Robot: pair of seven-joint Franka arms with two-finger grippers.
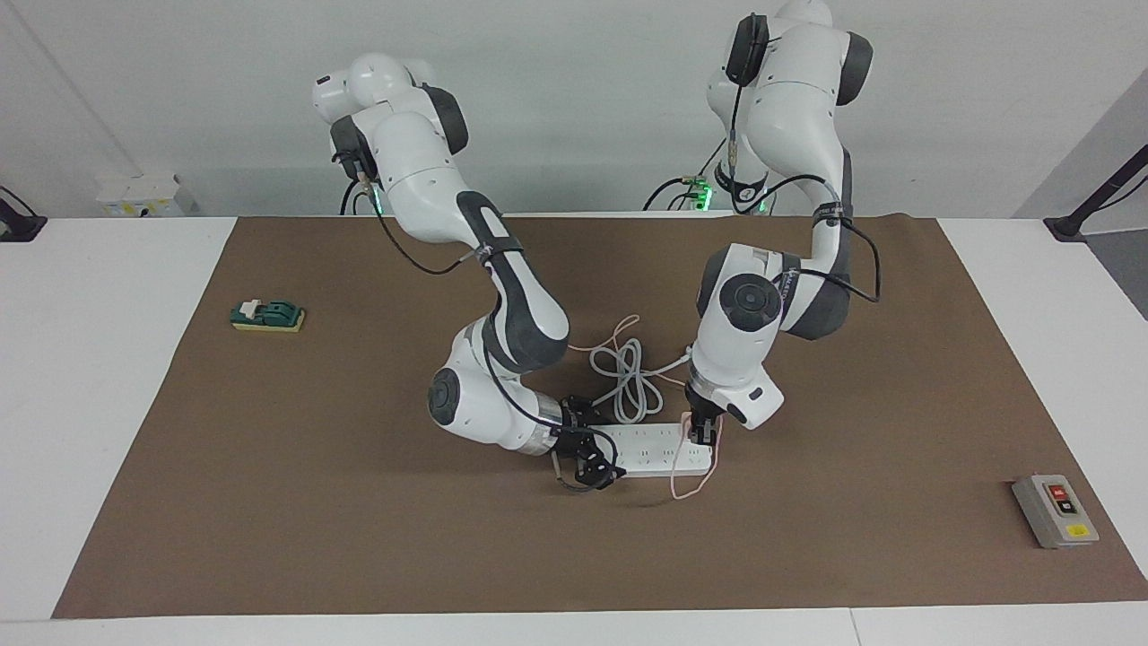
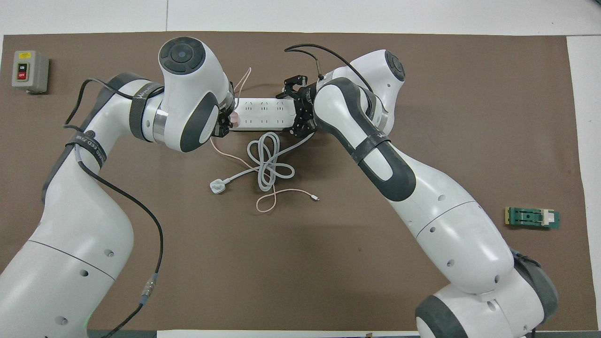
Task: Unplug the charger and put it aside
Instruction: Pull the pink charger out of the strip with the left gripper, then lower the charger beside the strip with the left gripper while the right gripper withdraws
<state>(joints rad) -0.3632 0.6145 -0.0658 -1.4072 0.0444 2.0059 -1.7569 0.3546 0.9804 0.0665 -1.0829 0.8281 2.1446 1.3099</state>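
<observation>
The white power strip (image 1: 650, 449) lies on the brown mat, also in the overhead view (image 2: 263, 114). The pale-pink charger (image 2: 233, 120) sits at the strip's end toward the left arm. My left gripper (image 1: 706, 435) is shut on it from above and hides most of it. I cannot tell whether its prongs are still in the socket. Its thin pink cable (image 1: 691, 484) loops off the strip and trails toward the robots (image 2: 281, 192). My right gripper (image 1: 592, 462) grips the strip's other end across its width.
The strip's thick white cord (image 2: 267, 159) is coiled nearer to the robots than the strip, ending in a white plug (image 2: 217, 187). A grey switch box (image 1: 1054, 510) stands at the left arm's end. A green block on a yellow pad (image 1: 267, 315) lies at the right arm's end.
</observation>
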